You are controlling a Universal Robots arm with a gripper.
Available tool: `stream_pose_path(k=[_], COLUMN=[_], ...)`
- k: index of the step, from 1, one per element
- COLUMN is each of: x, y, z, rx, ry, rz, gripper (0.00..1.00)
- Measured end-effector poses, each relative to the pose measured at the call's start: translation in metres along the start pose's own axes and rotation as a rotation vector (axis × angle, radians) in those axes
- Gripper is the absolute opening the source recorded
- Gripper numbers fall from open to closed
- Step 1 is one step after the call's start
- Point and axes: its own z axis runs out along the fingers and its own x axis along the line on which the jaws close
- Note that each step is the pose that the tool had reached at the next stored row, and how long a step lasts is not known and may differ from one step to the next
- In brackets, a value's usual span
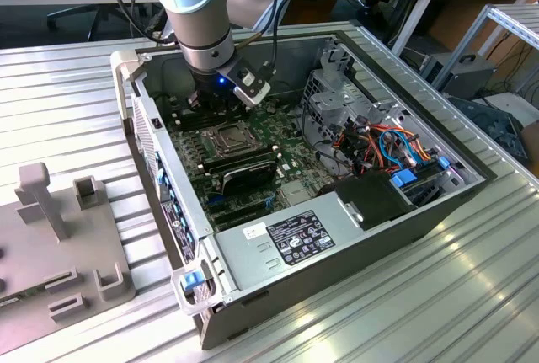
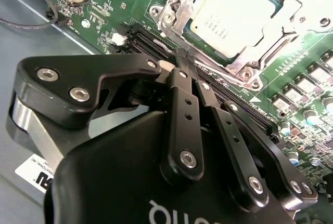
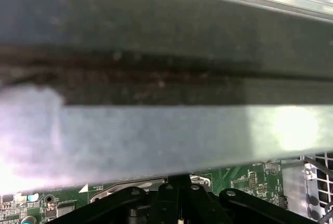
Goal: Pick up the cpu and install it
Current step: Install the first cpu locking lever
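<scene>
Exterior view: open computer case (image 1: pixel 354 237) lies on a ribbed metal table (image 1: pixel 67 93), filling the middle of the frame. Robot arm (image 1: pixel 198 9) comes down from the top centre into the case's upper left part, over the green motherboard (image 1: pixel 253 140). A blue light glows at its wrist.

Second wrist view: gripper (image 2: pixel 183 56) sits in the centre of the frame, black linkage spreading below it. The fingers (image 2: pixel 181 63) are pressed together with no gap and nothing between them. Their tips hang just above the black memory slots (image 2: pixel 156 42) that run diagonally across the board.

The cpu (image 2: pixel 234 13) is in the upper right of that frame, its silver-grey top lying flat inside the metal socket frame (image 2: pixel 281 39), apart from the fingertips. In the exterior view the socket (image 1: pixel 226 137) shows at centre left, just below the arm's end.

First wrist view: a grey case wall (image 3: pixel 166 130), close up and blurred, spans most of the frame; a strip of green board and the gripper's black links (image 3: pixel 179 203) run along the bottom edge.

Grey plastic fixture (image 1: pixel 59 237) lies on the table at the exterior view's lower left, well apart from the case.
</scene>
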Motion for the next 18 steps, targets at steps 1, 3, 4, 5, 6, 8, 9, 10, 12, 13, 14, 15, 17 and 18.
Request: stream_pose_path(k=[1, 3, 4, 5, 6, 8, 9, 10, 12, 13, 14, 15, 17, 18], x=[-0.0001, 0.0001, 0.0002, 0.0004, 0.0004, 0.0004, 0.0005, 0.0004, -0.0001, -0.0004, -0.0006, -0.0011, -0.0015, -0.0016], y=[0.0000, 0.0000, -0.0001, -0.0002, -0.0003, -0.0003, -0.0003, -0.0003, -0.0001, 0.0000, 0.0000, 0.0001, 0.0002, 0.0003], z=[0.0000, 0.0011, 0.0016, 0.0020, 0.0024, 0.0029, 0.0034, 0.0036, 0.0041, 0.0044, 0.0046, 0.0051, 0.0056, 0.0060], rx=[-0.0001, 0.0002, 0.0011, 0.0021, 0.0030, 0.0048, 0.0068, 0.0088, 0.0139, 0.0170, 0.0196, 0.0255, 0.0294, 0.0304], ry=[0.0000, -0.0004, -0.0003, -0.0001, 0.0000, 0.0001, 0.0001, 0.0001, 0.0001, 0.0002, 0.0002, 0.0002, 0.0001, 0.0001], rz=[0.000, 0.000, -0.001, -0.001, -0.001, -0.002, -0.003, -0.003, -0.005, -0.006, -0.007, -0.009, -0.011, -0.011], gripper=[0.11, 0.11, 0.11, 0.11, 0.11, 0.11, 0.11, 0.11, 0.11, 0.11, 0.11, 0.11, 0.11, 0.11])
